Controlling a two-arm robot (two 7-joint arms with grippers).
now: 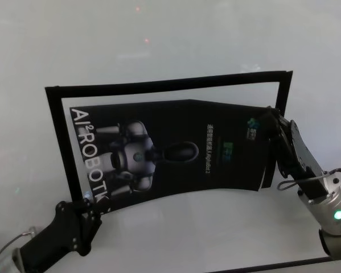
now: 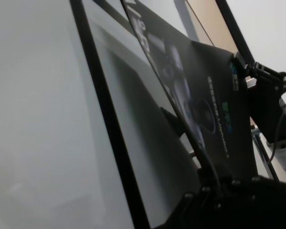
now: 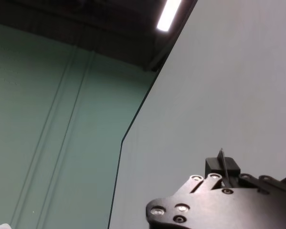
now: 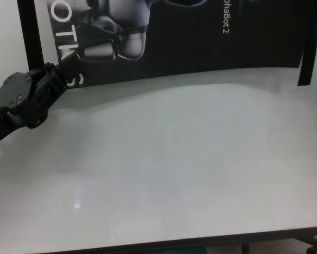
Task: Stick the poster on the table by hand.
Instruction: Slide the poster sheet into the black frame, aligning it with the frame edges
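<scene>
Two grippers, left (image 1: 86, 206) and right (image 1: 271, 120), jaws clamped on opposite poster (image 1: 181, 151) edges.

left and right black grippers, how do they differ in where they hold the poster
The left black segmented gripper pinches the glossy black poster at its near corner, by the white ROBOTICS letters. The right black gripper clamps the far opposite corner, beside the small logo, and sits higher up. Both are shut on the poster, holding it above the white table.

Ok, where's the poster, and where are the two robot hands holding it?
poster (image 1: 181, 153): head view, on its dark middle.
left gripper (image 1: 86, 207): head view, fingertips pinching the poster's near left corner.
right gripper (image 1: 268, 120): head view, fingertips at the poster's right edge.
</scene>
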